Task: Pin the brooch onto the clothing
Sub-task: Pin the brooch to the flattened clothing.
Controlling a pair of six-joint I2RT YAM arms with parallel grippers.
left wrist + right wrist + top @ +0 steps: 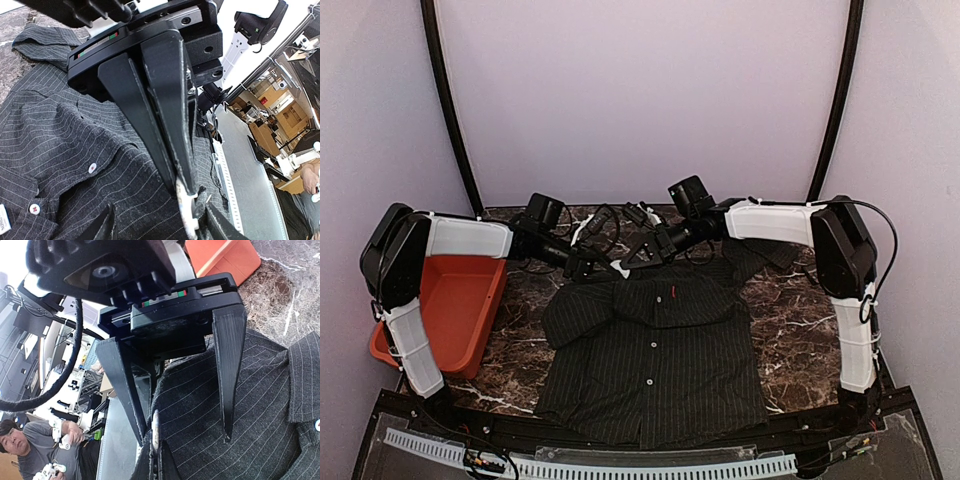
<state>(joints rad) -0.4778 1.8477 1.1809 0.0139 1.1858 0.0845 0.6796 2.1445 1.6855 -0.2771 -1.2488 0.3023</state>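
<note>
Pinching brooch (189, 212), right end effector (182, 187), left end effector (185, 437) partly open

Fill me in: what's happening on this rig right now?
Both arms reach over the collar end of the clothing, which is partly lifted off the marble table. The right tool is pinched shut on a small pale piece, apparently the brooch, just above the fabric. The left tool is open, with its fingers spread over the shirt beside it. The brooch doesn't look pinned yet. An orange bin sits off to the left.
</note>
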